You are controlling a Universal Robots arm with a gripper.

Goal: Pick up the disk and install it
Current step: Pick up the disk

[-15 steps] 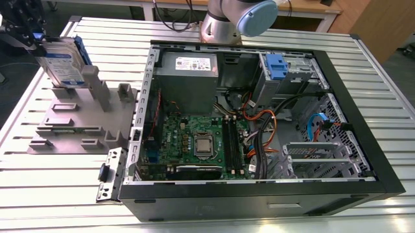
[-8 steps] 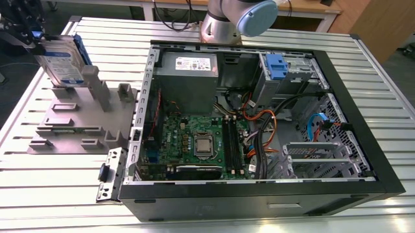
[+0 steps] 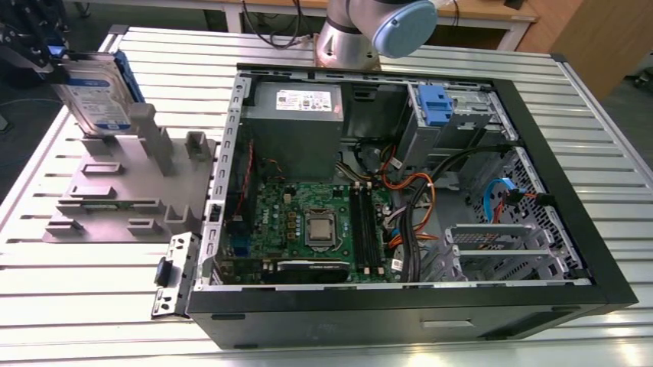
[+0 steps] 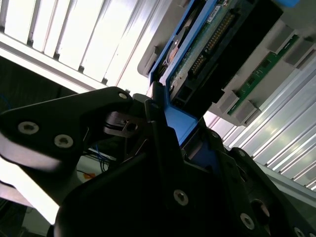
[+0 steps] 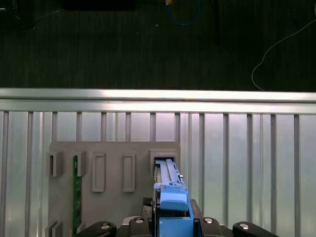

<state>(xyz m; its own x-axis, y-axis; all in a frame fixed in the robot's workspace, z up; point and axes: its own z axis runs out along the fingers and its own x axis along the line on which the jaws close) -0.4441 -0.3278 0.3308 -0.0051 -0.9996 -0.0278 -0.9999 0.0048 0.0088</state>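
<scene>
We see an open computer case lying on its side on a slatted metal tabletop. Just beside the case, toward the exterior view's left, a grey fixture with upright slots rests on the tabletop. At the fixture's corner farthest from the case, the disk stands upright on edge. It is silver with a white-and-blue label and blue side rails.

The black pincer is clamped on the disk's upper end, and in both wrist views the blue rail sits pinched in its grip. The disk's lower end meets a fixture slot, but we cannot tell whether it still rests inside. Within the case, a blue latch stands in the corner well apart from the fixture.
</scene>
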